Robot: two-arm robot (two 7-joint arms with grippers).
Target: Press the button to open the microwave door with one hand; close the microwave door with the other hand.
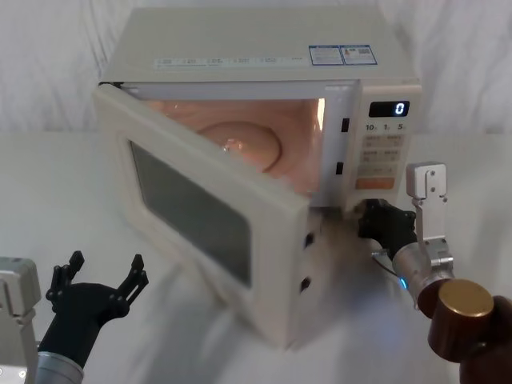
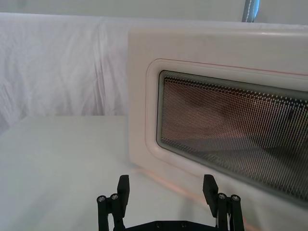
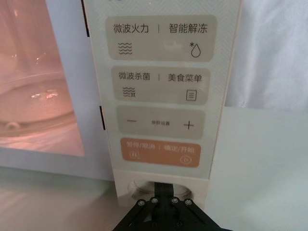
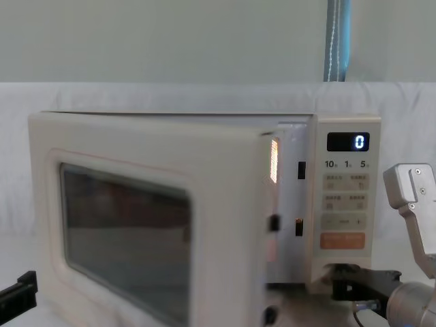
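Cream microwave door (image 1: 210, 216) hangs ajar — my right gripper (image 1: 382, 224), prongs together, is on the button (image 3: 161, 188); left gripper (image 1: 98, 286), splayed, waits to close it.

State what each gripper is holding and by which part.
Nothing is held. The left gripper hangs open before the microwave door, apart from it. The right gripper presses its tips against the button, gripping nothing.

1. The button (image 3: 161, 188) is being largely covered by the right gripper (image 3: 163, 195).
2. The microwave door (image 4: 146, 225) is being blurred and cut off by the chest view's bottom edge.
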